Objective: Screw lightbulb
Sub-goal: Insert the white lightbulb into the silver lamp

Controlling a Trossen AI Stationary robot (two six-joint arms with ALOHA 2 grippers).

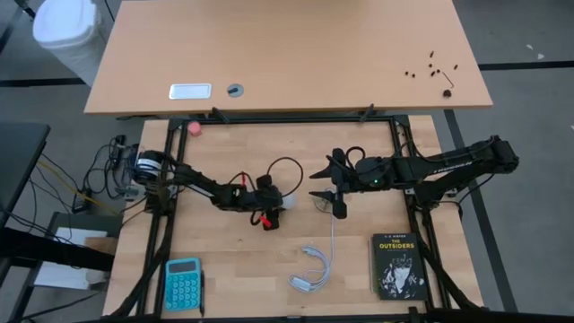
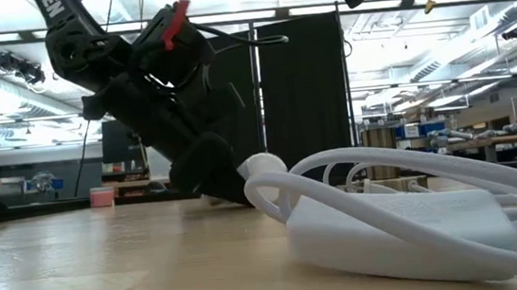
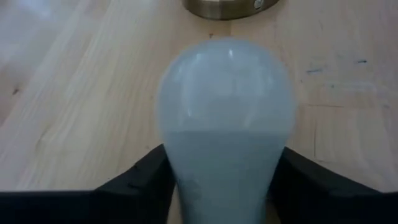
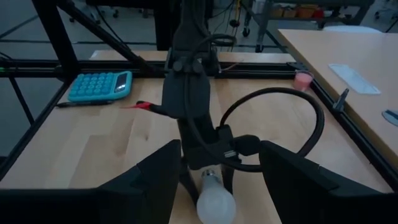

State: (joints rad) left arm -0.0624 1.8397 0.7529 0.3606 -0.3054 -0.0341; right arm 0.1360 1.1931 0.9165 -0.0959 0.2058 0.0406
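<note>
The white frosted lightbulb [image 3: 227,106] lies low over the wooden table near its middle, globe pointing toward the brass socket disc [image 3: 230,6]. My left gripper [image 1: 285,206] slants down from the table's left and is shut on the bulb. The bulb [image 4: 214,198] also shows in the right wrist view and, in the low view, as a white bulb [image 2: 262,166] behind the cord. My right gripper [image 1: 328,201] hangs raised over the socket disc [image 1: 323,203], open, nothing between its fingers. My left gripper pinches the lightbulb between its two fingers [image 3: 140,180], on the two sides of the globe's narrowing lower part [image 3: 171,165]. The fingers slant down from the table's left, along the bulb. Whether its underside rests on the wood cannot be told; the cord hides it.
A coiled white cord with an adapter [image 1: 312,269] lies toward the near edge and fills the low view's front [image 2: 388,209]. A black book [image 1: 397,266] sits at the near right, a blue calculator [image 1: 182,283] at the near left. A second table [image 1: 287,54] stands beyond.
</note>
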